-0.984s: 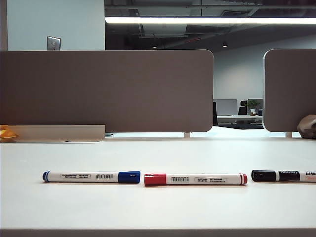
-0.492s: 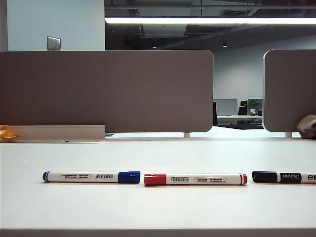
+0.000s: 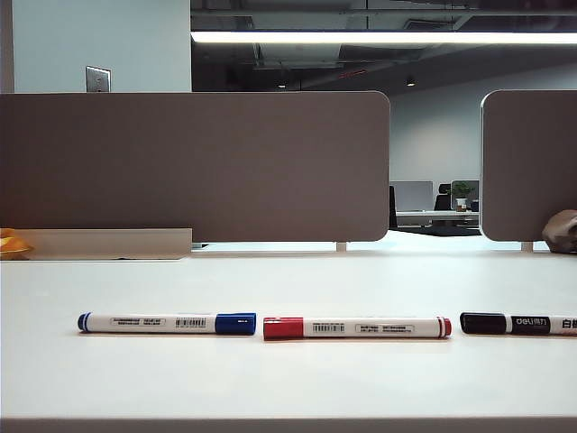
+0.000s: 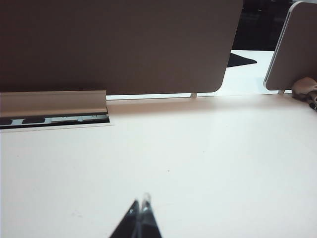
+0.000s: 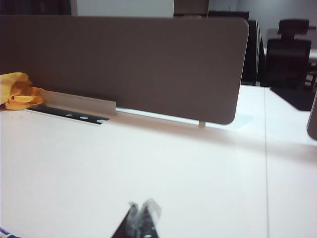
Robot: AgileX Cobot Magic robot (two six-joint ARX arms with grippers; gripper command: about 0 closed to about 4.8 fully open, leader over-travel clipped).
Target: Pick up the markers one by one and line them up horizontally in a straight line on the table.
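Observation:
Three markers lie end to end in one row on the off-white table [image 3: 288, 280] in the exterior view. The blue-capped marker [image 3: 167, 323] is on the left, the red-capped marker [image 3: 357, 327] in the middle. The black-capped marker [image 3: 518, 324] is on the right and runs off the frame edge. Neither gripper appears in the exterior view. My left gripper [image 4: 140, 204] is shut and empty above bare table. My right gripper [image 5: 143, 208] is also shut and holds nothing. No whole marker shows in either wrist view.
Grey-brown divider panels [image 3: 194, 167] [image 3: 532, 167] stand along the table's far side, with a cable tray [image 3: 99, 244] at the foot of the left one. A yellow cloth [image 5: 17, 91] lies by the tray. A brownish object [image 3: 561, 231] sits at the far right.
The black-capped marker has shifted very slightly, and its label shows more plainly than one second ago. The blue-capped and red-capped markers lie as before.

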